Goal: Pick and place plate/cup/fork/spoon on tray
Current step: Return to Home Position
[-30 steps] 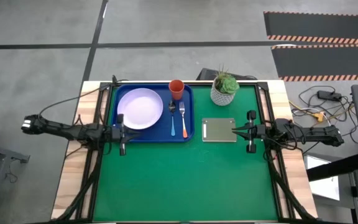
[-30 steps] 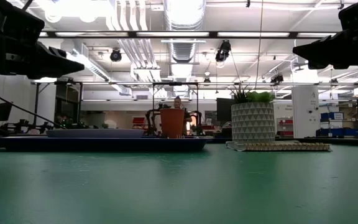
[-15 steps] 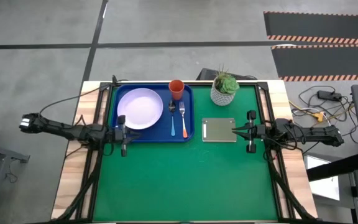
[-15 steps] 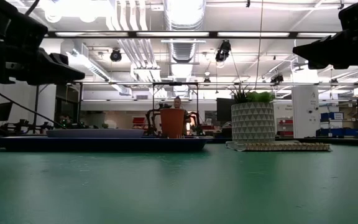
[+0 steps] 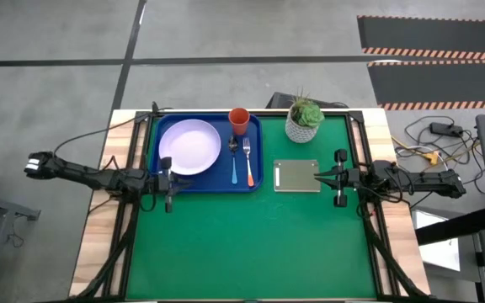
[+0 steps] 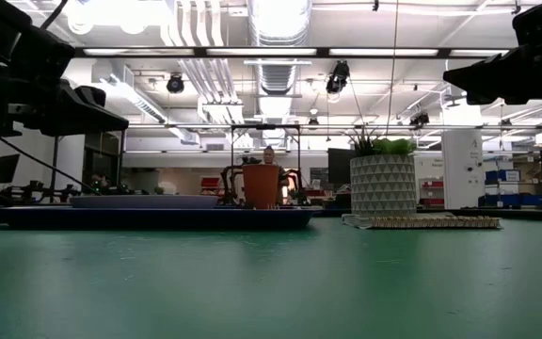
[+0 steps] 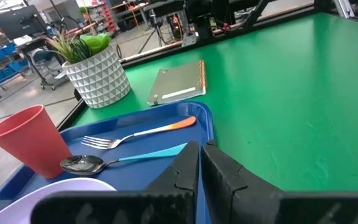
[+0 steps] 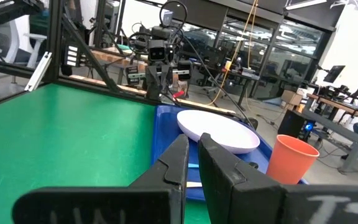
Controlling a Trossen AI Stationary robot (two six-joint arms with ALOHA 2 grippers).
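Observation:
The blue tray (image 5: 258, 181) lies at the table's far left. On it rest the lavender-white plate (image 5: 189, 146), the orange-red cup (image 5: 239, 119) standing upright at the far edge, the blue-handled spoon (image 5: 233, 153) and the orange-handled fork (image 5: 248, 164). My left gripper (image 5: 173, 179) is shut and empty, above the tray's near left corner, next to the plate's near rim. Its wrist view shows the cup (image 7: 30, 140), fork (image 7: 142, 133) and spoon (image 7: 123, 158). My right gripper (image 5: 317, 178) is shut and empty, above the right edge of the grey-green pad (image 5: 296, 176).
A white pot with a green plant (image 5: 304, 120) stands at the far edge, right of the tray. The grey-green pad lies just right of the tray. Green tabletop (image 5: 251, 244) spreads across the near half. Black frame rails run along the table's left and right sides.
My left gripper has come down a little over the tray's near left corner, still shut. The plate, cup, fork and spoon have stayed in place on the tray.

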